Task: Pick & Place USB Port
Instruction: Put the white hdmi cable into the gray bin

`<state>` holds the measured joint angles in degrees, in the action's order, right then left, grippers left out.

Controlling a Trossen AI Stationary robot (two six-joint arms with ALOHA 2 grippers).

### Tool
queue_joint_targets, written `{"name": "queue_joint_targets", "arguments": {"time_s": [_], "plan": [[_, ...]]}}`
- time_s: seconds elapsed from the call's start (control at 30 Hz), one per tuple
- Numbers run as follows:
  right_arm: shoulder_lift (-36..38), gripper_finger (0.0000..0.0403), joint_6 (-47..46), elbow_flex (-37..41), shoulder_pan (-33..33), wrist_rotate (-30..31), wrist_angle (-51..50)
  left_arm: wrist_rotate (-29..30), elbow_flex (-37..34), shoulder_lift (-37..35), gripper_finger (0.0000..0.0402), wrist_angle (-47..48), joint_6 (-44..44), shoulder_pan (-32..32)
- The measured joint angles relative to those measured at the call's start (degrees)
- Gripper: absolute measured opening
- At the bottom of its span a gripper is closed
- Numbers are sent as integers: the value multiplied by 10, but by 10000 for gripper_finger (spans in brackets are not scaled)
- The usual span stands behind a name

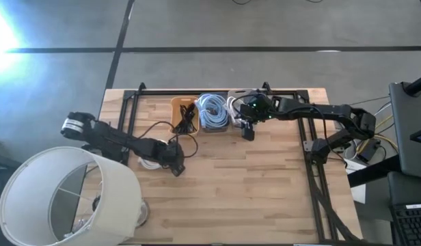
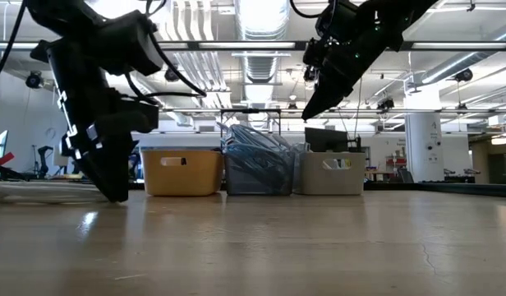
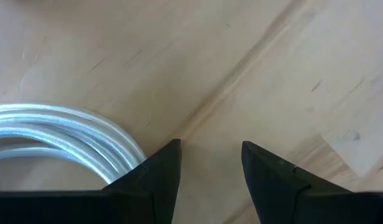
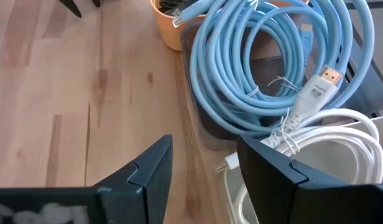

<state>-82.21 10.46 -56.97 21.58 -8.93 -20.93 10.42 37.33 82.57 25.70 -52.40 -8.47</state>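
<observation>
White cable lies beside the open left gripper — right gripper open over bins' front edge.

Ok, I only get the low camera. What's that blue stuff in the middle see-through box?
Observer: A coiled light-blue cable, filling the clear plastic bin.
Operator: Is the left gripper holding something?
Observer: No. The left gripper is open and empty, beside a coiled silvery-white cable lying on the wooden table.
Operator: And the right one?
Observer: The right gripper is open and empty too, raised above the table close to that bin.
</observation>
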Motion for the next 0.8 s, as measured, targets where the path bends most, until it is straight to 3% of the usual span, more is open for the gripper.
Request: {"name": "queue_joint_targets", "arguments": {"time_s": [0.43, 0.8], "plan": [[0, 171, 0, 0, 0, 0, 0, -3, -3, -3, 174, -7, -28, -1], [0, 171, 1, 0, 0, 0, 0, -6, 82, -7, 174, 133, -32, -4]]}}
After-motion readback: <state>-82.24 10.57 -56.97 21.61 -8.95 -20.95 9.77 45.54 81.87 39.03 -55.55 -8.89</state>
